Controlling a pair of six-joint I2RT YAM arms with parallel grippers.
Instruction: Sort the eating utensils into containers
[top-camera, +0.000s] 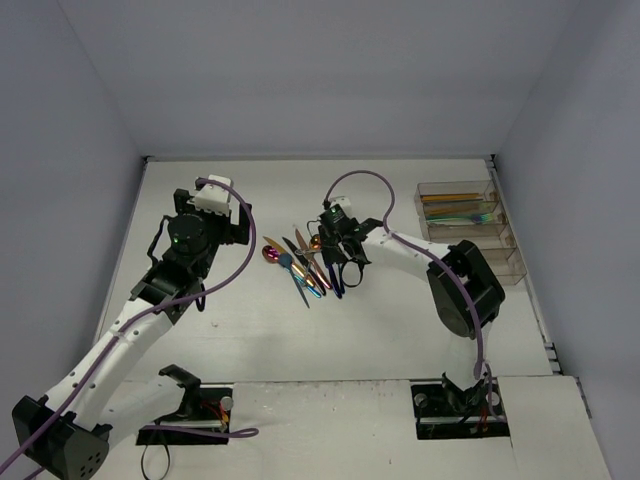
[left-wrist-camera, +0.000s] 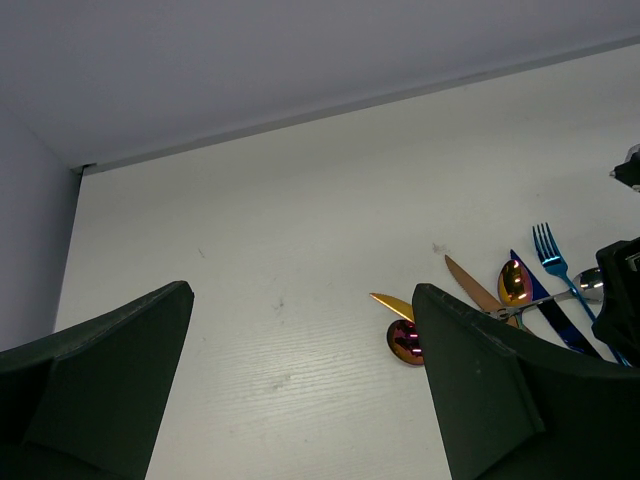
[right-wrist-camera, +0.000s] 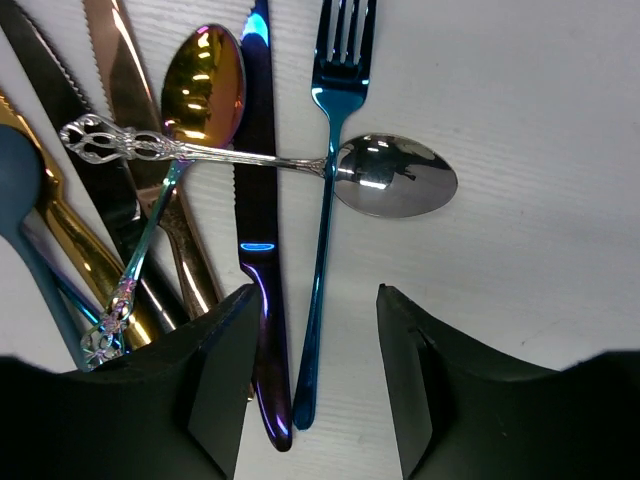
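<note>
The eating utensils lie in a loose pile (top-camera: 305, 262) at mid-table. In the right wrist view a blue fork (right-wrist-camera: 322, 250) and an iridescent purple knife (right-wrist-camera: 258, 200) lie side by side, with a silver spoon (right-wrist-camera: 395, 175) across them and a gold spoon (right-wrist-camera: 203, 80) beside them. My right gripper (right-wrist-camera: 315, 300) is half open, low over the pile, its fingers astride the two handles' ends; it also shows in the top view (top-camera: 343, 275). My left gripper (left-wrist-camera: 300, 300) is open and empty, left of the pile. A magenta spoon (left-wrist-camera: 404, 342) lies by its right finger. The containers (top-camera: 497, 232) stand at the right.
The two farthest trays hold gold and teal utensils (top-camera: 455, 205). Gold and copper knives (right-wrist-camera: 115, 60) and a teal handle (right-wrist-camera: 20, 180) crowd the pile's left side. Walls close the table on the left, back and right.
</note>
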